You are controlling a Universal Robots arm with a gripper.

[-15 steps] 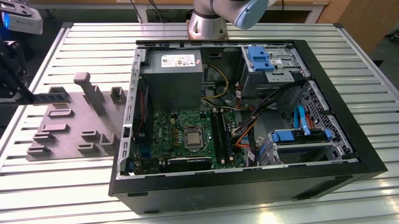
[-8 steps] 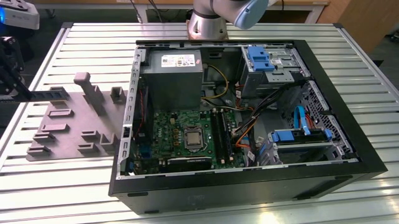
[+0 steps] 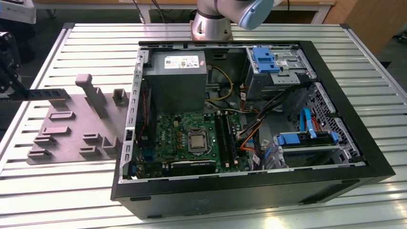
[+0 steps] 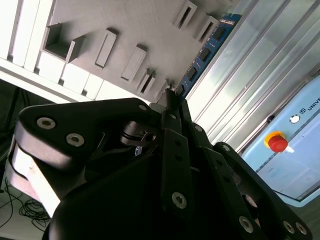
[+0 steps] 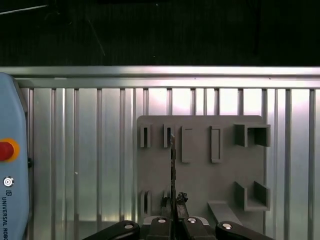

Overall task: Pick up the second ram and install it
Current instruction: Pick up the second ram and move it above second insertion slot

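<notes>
Now, ram (image 4: 204, 52): clamped at one end between the jaws.
Gripper (image 5: 173, 200): held over the grey holder (image 5: 200, 180).
Case (image 3: 254, 193): set beside the holder.

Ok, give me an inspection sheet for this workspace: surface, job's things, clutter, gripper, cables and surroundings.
Surface: ribbed metal table carrying an open computer case and a grey holder plate.
Job's things: second ram held by one end over the holder plate; motherboard lies inside the case.
Clutter: nothing seen.
Gripper: gripper shut on the second ram.
Cables: yellow, orange and blue cables inside the case.
Surroundings: pale blue pendant with a red button close by.
</notes>
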